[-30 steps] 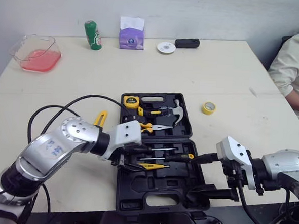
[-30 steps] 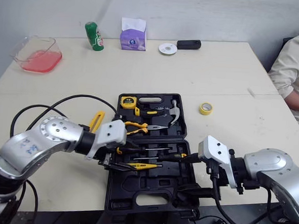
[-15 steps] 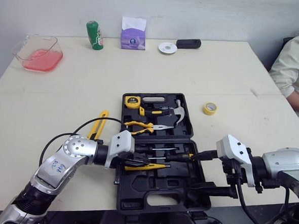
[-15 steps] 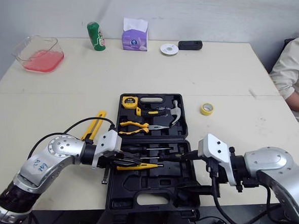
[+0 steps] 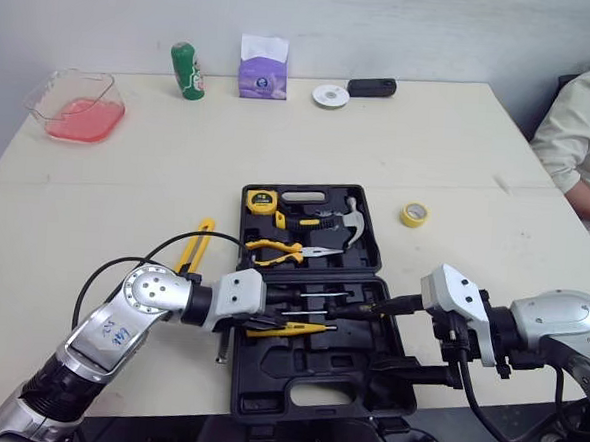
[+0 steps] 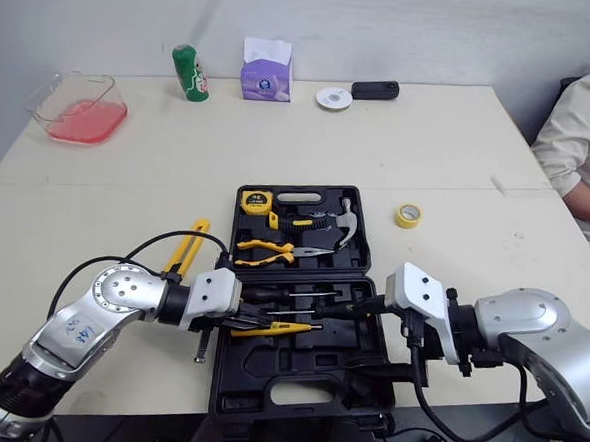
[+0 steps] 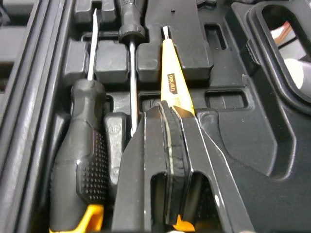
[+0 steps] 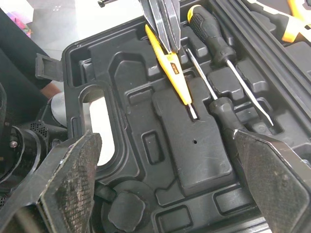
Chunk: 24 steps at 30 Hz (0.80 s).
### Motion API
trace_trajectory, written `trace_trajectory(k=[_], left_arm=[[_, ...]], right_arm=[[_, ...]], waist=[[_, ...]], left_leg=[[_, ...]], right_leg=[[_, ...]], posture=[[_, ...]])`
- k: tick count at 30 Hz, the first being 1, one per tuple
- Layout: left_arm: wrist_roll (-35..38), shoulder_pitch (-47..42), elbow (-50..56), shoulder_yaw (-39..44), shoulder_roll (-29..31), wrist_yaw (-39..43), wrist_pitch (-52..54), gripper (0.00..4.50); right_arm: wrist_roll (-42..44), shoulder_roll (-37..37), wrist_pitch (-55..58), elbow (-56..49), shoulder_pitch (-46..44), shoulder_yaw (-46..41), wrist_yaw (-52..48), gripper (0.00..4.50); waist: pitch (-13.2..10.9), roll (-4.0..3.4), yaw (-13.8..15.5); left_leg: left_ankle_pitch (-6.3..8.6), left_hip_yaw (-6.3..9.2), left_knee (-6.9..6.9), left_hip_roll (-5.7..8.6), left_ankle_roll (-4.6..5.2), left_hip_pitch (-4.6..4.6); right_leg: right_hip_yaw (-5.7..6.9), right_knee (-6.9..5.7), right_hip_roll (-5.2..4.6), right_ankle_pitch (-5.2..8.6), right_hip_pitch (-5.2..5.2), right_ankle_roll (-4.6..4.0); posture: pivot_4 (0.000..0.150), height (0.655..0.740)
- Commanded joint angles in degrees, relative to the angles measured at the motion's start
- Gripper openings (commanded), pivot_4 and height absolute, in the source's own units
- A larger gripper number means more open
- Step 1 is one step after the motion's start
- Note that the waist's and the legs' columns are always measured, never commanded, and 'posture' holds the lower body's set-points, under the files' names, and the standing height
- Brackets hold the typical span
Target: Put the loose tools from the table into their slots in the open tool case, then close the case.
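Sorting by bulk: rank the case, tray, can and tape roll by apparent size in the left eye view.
1. Case
2. Tray, though it sits farther back
3. Can, also far back
4. Tape roll, clearly smallest

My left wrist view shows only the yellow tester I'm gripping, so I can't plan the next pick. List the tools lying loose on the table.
Observer: A yellow utility knife lies on the table, left of the case.
Operator: Now check the other side.
Observer: A yellow tape roll sits right of the case, apart from it.
Operator: Report my right gripper.
Observer: The right gripper is open and empty, over the case's right edge.
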<state>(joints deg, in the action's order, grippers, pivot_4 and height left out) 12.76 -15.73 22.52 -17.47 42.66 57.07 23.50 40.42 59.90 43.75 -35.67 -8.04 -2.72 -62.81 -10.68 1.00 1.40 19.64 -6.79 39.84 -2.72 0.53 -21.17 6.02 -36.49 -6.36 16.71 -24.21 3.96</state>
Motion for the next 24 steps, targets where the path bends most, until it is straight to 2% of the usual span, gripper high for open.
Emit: trace_trajectory(k=[1, 9, 14, 19, 24], left_arm=[[-3.1, 2.3, -2.5, -4.0, 0.0, 0.7, 0.2, 0.08], [-5.5, 3.2, -4.6, -5.9, -0.6, 1.3, -3.5, 0.08], [-11.2, 2.3, -8.0, -9.6, 0.2, 1.0, -4.0, 0.08], [-12.6, 2.1, -8.9, -10.5, 0.2, 1.5, -4.7, 0.08], [-12.2, 2.4, -8.5, -10.7, -1.0, 1.2, -6.0, 0.08]], right_arm=[[0.5, -0.1, -0.4, -0.6, 0.1, -0.7, -0.1, 4.50], [0.8, 0.3, 0.0, -0.6, 0.7, -1.2, -0.1, 4.50], [0.9, 0.4, 0.4, -0.4, 0.4, -1.5, 0.2, 4.50], [1.0, 0.4, 0.5, -0.7, 1.1, -1.8, 0.5, 4.50], [0.9, 1.0, 0.1, -1.1, 2.6, -2.5, 0.0, 4.50]], waist=[[0.0, 0.00, 0.0], [0.1, -0.12, 0.1], [0.8, -0.63, 0.1], [1.1, -0.88, 0.1], [1.3, -1.15, 0.1]], left_leg=[[0.01, 0.00, 0.00, 0.00, 0.02, 0.02], [0.10, 0.09, 0.01, 0.03, 0.16, 0.13], [0.35, 0.18, 0.01, 0.03, 0.42, 0.32], [0.71, 0.17, -0.16, 0.00, 0.67, 0.96], [0.75, 0.20, -0.28, 0.00, 0.66, 1.03]], right_leg=[[0.00, 0.01, -0.01, 0.00, 0.02, 0.00], [0.13, 0.23, -0.11, -0.03, 0.29, 0.07], [0.21, 0.62, -0.14, -0.11, 0.68, 0.21], [0.20, 0.85, -0.18, -0.11, 1.37, 0.20], [0.21, 0.99, -0.20, -0.10, 1.47, 0.20]], posture=[[0.150, 0.7244], [0.150, 0.7244], [0.150, 0.7244], [0.150, 0.7244], [0.150, 0.7244]])
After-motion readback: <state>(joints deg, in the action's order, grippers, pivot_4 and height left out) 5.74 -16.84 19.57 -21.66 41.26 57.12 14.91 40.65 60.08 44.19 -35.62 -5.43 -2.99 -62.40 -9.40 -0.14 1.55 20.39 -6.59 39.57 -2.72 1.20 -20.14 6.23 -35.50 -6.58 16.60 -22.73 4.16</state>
